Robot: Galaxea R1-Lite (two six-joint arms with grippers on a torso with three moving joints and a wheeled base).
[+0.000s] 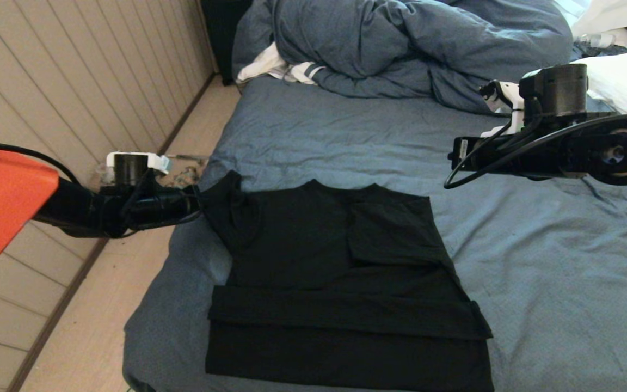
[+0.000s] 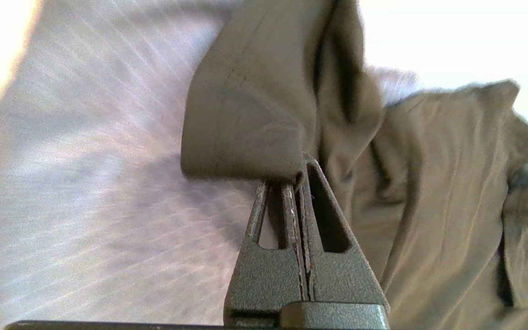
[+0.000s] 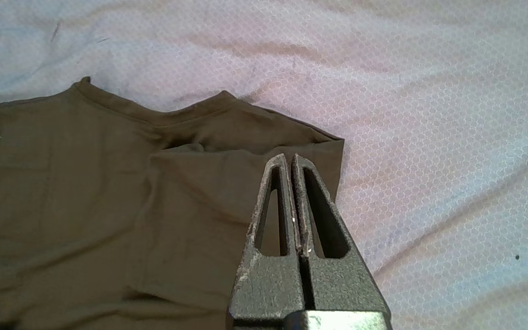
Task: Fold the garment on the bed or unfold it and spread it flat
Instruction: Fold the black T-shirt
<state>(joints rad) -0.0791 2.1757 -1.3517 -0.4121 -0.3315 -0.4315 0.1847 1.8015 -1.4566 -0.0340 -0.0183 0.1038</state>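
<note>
Left gripper [image 2: 298, 167] pinched tight on shirt [image 1: 340, 272] left sleeve hem; thin, limp, light fabric, so grab edges. Right gripper [image 3: 290, 160] closed, empty, hovering right.

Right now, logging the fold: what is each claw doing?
Left claw: shut on the black T-shirt's sleeve.
Right claw: shut, empty, above the shirt.

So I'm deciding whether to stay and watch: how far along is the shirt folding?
Partway. Done: the right sleeve side is folded in over the shirt, and a fold band crosses the lower part. In hand: the left gripper is shut on the left sleeve, lifted off the bed. The right gripper hovers shut, holding nothing. Left: fold that sleeve in, then the final folds.
</note>
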